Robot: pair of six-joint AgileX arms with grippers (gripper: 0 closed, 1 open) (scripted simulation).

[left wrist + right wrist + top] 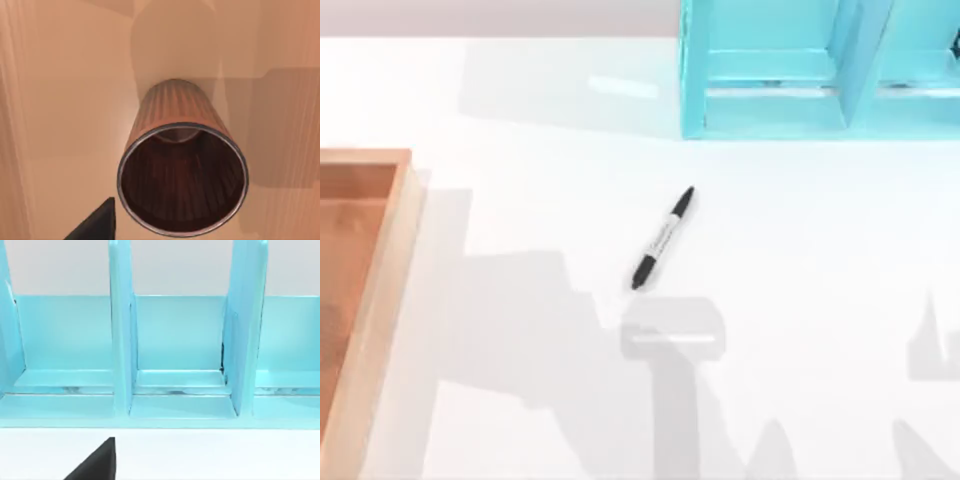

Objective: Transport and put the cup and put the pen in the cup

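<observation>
From above, the white counter [520,120] is smooth and matte, and the pen [663,238] lies flat near its centre: a slim black barrel with a grey-white label band, running from about 7 o'clock up to 1 o'clock. A wooden tray [382,270] with a raised, pale-grained rim sits at 9 o'clock against the counter's left edge, and a glossy turquoise rack [770,115] with upright dividers stands at 1 o'clock along the far edge, well apart from the pen. In the left wrist view, the cup [175,107] stands upright on a warm wooden floor, a reddish-brown cylinder with finely ribbed walls, a thin metallic lip and a dark inside; a black fingertip [97,222] of the left arm's jaws hangs just beside its rim, and I cannot tell whether those jaws are released or clenched. In the right wrist view, the rack faces the camera, its smooth panels forming open bays above the white counter, with one black fingertip [97,462] in the foreground; the state of these jaws cannot be told either.
</observation>
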